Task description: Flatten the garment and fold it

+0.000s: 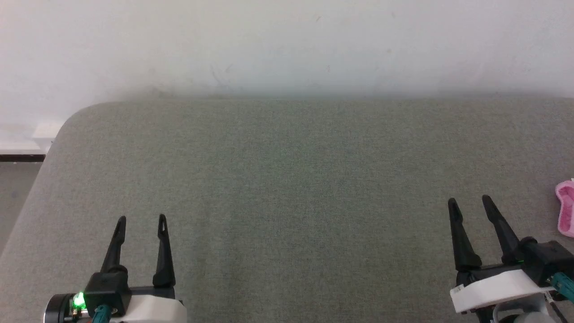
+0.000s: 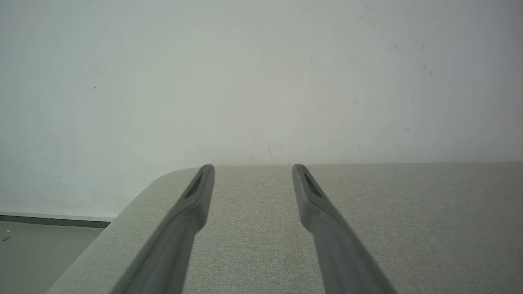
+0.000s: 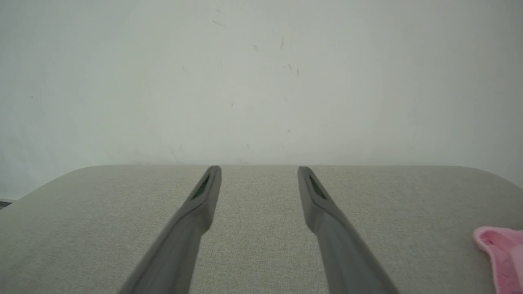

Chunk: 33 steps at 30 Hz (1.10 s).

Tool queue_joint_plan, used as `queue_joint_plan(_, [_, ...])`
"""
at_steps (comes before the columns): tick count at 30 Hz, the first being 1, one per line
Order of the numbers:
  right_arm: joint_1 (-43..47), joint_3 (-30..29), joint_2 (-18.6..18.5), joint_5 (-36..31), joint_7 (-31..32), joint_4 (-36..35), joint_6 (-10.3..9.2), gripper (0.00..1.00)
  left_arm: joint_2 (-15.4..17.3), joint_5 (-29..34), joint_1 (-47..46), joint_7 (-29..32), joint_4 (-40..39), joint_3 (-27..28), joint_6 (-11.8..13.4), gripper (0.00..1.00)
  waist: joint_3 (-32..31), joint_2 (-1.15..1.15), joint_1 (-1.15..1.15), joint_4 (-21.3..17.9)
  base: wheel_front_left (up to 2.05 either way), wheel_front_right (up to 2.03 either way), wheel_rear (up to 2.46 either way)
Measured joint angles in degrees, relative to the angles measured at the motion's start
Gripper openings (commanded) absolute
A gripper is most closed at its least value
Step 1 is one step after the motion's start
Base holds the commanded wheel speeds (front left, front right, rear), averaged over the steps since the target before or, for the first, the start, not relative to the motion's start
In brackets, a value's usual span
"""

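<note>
Grey-green woven fabric covered the wide surface (image 1: 287, 179), which ran back to a plain white wall (image 1: 287, 45) marked with a few faint scuffs. At the far left, past the surface's rounded corner, a strip of grey floor (image 1: 15, 193) met the wall at a dark baseboard (image 1: 22, 157).

The left gripper (image 1: 141, 218) was over the near left part of the surface. Its two dark fingers (image 2: 192, 212) pointed toward the wall and stood well apart with nothing between them. A small green light (image 1: 79, 299) glowed on its wrist housing. The broad middle of the surface stretched between the two arms.

The right gripper (image 1: 469, 199) was over the near right part, angled slightly leftward. Its fingers (image 3: 327, 220) were likewise spread wide and held nothing.

Near it on the right, at the very edge of the head view, lay the garment (image 1: 566, 208). It was a bunched pink cloth resting on the surface, apart from the right gripper's fingers and cut off at the edge. In the right wrist view the same pink cloth showed low at the right, beside the right-hand finger without touching it.
</note>
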Motion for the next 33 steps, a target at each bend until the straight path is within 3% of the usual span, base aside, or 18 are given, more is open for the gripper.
queue_joint_plan(4, [0.86,-0.66,0.32,-0.22,0.00,-0.62,0.00,1.00,-0.51,0.37,-0.02,0.00,0.07,-0.02,-0.48,1.00,0.23,0.00,0.00,-0.41,0.00,0.00,0.00])
queue_joint_plan(5, [0.99,-0.64,0.33,-0.56,0.01,-0.74,0.01,0.00,-0.58,0.38,-0.02,0.02,-0.03,0.01,-0.44,0.00,0.25,0.00,0.00,-0.51,0.00,0.00,0.00])
queue_joint_plan(33, [1.01,-0.59,0.52,-2.01,2.64,-1.07,0.02,0.00,-0.91,0.41,-0.14,2.69,0.19,-0.20,-0.91,0.00,0.00,0.00,0.00,-0.79,0.00,0.00,0.00])
